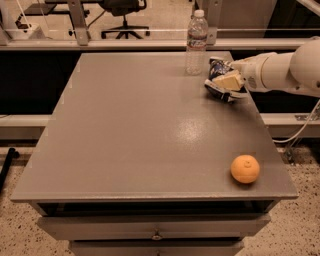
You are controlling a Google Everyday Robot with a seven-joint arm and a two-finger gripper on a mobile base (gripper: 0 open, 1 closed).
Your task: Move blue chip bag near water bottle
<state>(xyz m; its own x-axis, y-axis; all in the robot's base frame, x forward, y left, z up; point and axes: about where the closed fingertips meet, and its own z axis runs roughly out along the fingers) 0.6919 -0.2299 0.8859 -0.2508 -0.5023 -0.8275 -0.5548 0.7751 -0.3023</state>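
The blue chip bag [218,71] is dark navy with white edges and sits at the far right of the grey table [140,130], just right of the water bottle [196,43]. The bottle is clear with a white cap and stands upright near the table's back edge. My gripper [227,81] reaches in from the right on a white arm and is opening at the bag, its cream fingers [229,81] covering the bag's middle. The bag rests at or just above the table top, a few centimetres from the bottle.
An orange [245,169] lies at the front right of the table. Drawers [155,232] run under the front edge. Behind the table are a rail, an office chair [122,10] and a metal post [77,22].
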